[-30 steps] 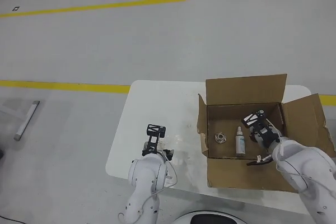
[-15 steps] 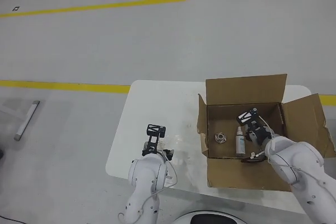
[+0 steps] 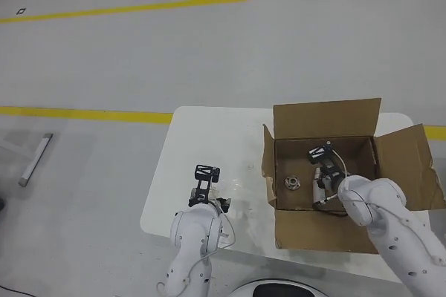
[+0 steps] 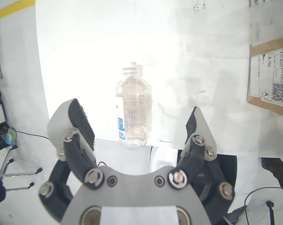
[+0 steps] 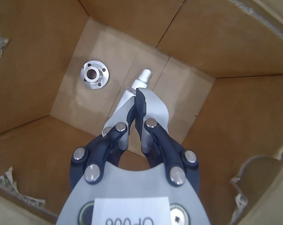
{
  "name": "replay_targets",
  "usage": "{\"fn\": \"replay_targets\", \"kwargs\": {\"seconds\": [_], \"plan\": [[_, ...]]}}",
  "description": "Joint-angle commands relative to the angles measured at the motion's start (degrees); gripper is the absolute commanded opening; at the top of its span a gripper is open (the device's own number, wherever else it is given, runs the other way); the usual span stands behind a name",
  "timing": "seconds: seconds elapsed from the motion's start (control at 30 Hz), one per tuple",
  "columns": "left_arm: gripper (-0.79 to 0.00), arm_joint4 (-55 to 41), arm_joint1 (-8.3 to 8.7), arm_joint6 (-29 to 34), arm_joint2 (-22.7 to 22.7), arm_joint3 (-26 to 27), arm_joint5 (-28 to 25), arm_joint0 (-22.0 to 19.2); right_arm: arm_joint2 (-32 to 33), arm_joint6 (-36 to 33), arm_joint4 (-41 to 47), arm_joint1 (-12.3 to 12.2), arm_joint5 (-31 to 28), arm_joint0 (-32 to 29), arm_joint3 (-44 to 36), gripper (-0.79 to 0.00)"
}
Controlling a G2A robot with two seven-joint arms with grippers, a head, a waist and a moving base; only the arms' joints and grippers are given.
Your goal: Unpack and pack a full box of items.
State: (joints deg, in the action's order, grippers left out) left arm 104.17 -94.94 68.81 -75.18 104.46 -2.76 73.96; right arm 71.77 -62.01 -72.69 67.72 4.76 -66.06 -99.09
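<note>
An open cardboard box (image 3: 323, 117) stands on the right of the white table (image 3: 208, 141). On its floor lie a white spray bottle (image 5: 142, 77) and a round metal flange (image 5: 94, 74). My right gripper (image 5: 136, 93) is down inside the box, shut with nothing between its fingers, its tips just over the spray bottle's neck. In the top view it (image 3: 321, 172) covers part of that bottle (image 3: 317, 194), with the flange (image 3: 290, 180) beside it. My left gripper (image 4: 134, 108) hangs open above a clear plastic bottle (image 4: 132, 94) lying at the table's front edge, its base past the edge.
The box flaps (image 3: 405, 160) stand open to the back and right. Printed labels (image 4: 272, 76) cover the box's outer side facing the left arm. Bare table surface lies between the clear bottle and the box.
My right gripper has moved left inside the box, from the right wall to above the white spray bottle. The left arm and the clear bottle have stayed put.
</note>
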Motion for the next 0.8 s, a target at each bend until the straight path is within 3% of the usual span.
{"fn": "replay_targets", "kwargs": {"seconds": [0.0,0.4,0.43,0.47,0.6,0.77], "plan": [[0.0,0.0,0.0,0.0,0.0,0.0,0.0,0.0,-0.8,-1.7,0.5,0.3,1.1,1.8,1.5,-0.785],[0.0,0.0,0.0,0.0,0.0,0.0,0.0,0.0,-3.5,-8.2,-0.2,1.6,8.0,6.0,5.5,-0.785],[0.0,0.0,0.0,0.0,0.0,0.0,0.0,0.0,-3.5,-8.2,-0.1,1.6,8.3,5.9,5.6,-0.73],[0.0,0.0,0.0,0.0,0.0,0.0,0.0,0.0,-3.4,-8.2,-0.1,1.6,8.3,5.7,5.6,-0.606],[0.0,0.0,0.0,0.0,0.0,0.0,0.0,0.0,-2.8,-8.3,-0.3,1.6,8.1,4.8,5.6,-0.459],[0.0,0.0,0.0,0.0,0.0,0.0,0.0,0.0,-1.8,-8.1,-0.2,1.6,7.9,3.9,5.8,-0.416]]}}
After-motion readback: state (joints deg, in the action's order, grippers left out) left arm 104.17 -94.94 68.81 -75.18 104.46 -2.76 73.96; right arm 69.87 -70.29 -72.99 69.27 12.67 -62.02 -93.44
